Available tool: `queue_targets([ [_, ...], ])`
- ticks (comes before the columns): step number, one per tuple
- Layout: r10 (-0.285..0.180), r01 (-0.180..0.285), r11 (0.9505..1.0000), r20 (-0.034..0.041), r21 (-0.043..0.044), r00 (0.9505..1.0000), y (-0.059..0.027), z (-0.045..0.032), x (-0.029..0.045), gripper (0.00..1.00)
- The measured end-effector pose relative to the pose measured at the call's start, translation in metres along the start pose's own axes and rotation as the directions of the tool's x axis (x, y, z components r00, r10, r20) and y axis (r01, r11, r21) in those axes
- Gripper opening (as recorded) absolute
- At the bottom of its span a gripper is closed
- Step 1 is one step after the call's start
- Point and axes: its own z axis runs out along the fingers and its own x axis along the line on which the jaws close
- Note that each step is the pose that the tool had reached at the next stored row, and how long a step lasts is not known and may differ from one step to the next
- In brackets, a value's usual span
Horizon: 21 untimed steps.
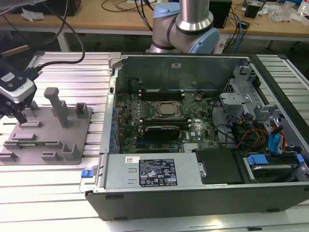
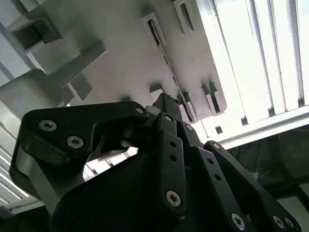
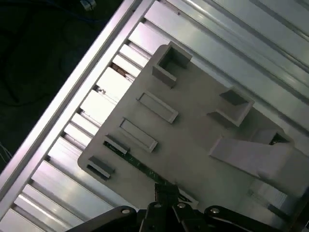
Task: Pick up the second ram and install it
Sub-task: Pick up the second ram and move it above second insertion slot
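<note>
The black two-fingered gripper [image 3: 167, 189] is closed above the long thin green circuit-board stick [image 3: 137, 164], which sits in a slot of the flat grey plastic fixture plate [image 1: 50, 133], beside the open computer case [image 1: 193, 188].

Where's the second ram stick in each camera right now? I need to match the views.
Exterior view: the ram stick is a thin dark strip near the front of the grey plate, at the exterior view's left.
First wrist view: a thin green strip beside the plate's edge.
Second wrist view: a thin line, seen edge-on.
Shared landmark: the grey plate.
</note>
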Motion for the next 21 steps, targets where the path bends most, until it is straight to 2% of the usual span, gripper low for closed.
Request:
queue_targets([
  [2,-0.071,0.071,0.9975,-0.0022,-0.0013,0.9975,-0.0001,0.0009,0.0,0.08],
  [4,-0.11,0.11,0.9939,-0.0035,-0.0022,0.9939,-0.0001,0.0016,0.0,0.08],
  [6,-0.201,0.201,0.9797,-0.0063,-0.0044,0.9796,-0.0001,0.003,0.0,0.08],
  [8,-0.263,0.263,0.9647,-0.0081,-0.006,0.9647,-0.0001,0.0038,0.0,0.08],
  [9,-0.294,0.294,0.9558,-0.0089,-0.007,0.9557,-0.0001,0.0042,0.0001,0.08],
  [10,-0.315,0.315,0.9492,-0.0095,-0.0075,0.9491,-0.0002,0.0045,0.0001,0.08],
  [11,-0.346,0.346,0.9384,-0.0103,-0.0084,0.9383,-0.0002,0.0049,0.0001,0.08],
  [12,-0.383,0.383,0.9236,-0.0113,-0.0097,0.9236,-0.0002,0.0056,0.0001,0.08],
  [14,-0.417,0.417,0.9088,-0.0121,-0.0108,0.9088,-0.0002,0.0062,0.0001,0.08],
  [16,-0.452,0.452,0.8918,-0.0129,-0.012,0.8917,-0.0002,0.0068,0.0001,0.08],
  [17,-0.482,0.482,0.876,-0.0136,-0.0131,0.8759,-0.0003,0.0074,0.0001,0.08],
  [18,-0.527,0.527,0.8499,-0.0146,-0.0149,0.8498,-0.0003,0.0082,0.0001,0.08],
  [19,-0.554,0.554,0.8322,-0.0152,-0.0159,0.8321,-0.0003,0.0089,0.0001,0.08],
  [21,-0.609,0.609,0.7932,-0.0163,-0.0182,0.793,-0.0004,0.0105,0.0002,0.08],
])
